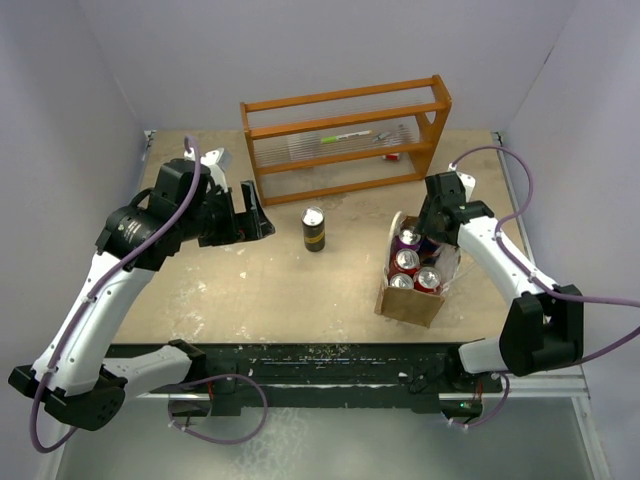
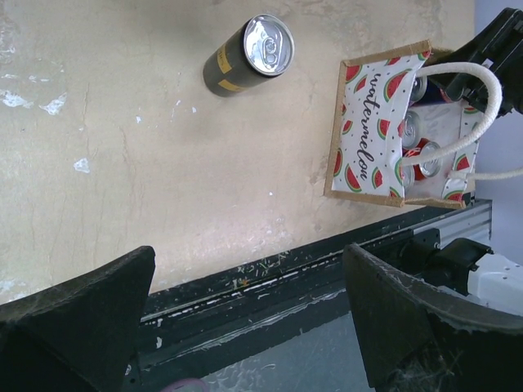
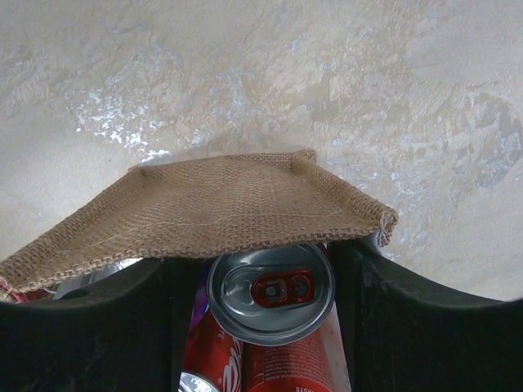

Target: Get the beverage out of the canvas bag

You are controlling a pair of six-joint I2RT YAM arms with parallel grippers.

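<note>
Canvas bag stands on surface, right of centre. Right gripper sits in bag's far end, jaws spread either side of beverage can. Left gripper hovers left, jaws spread, empty. Dark can stands mid-surface.
</note>
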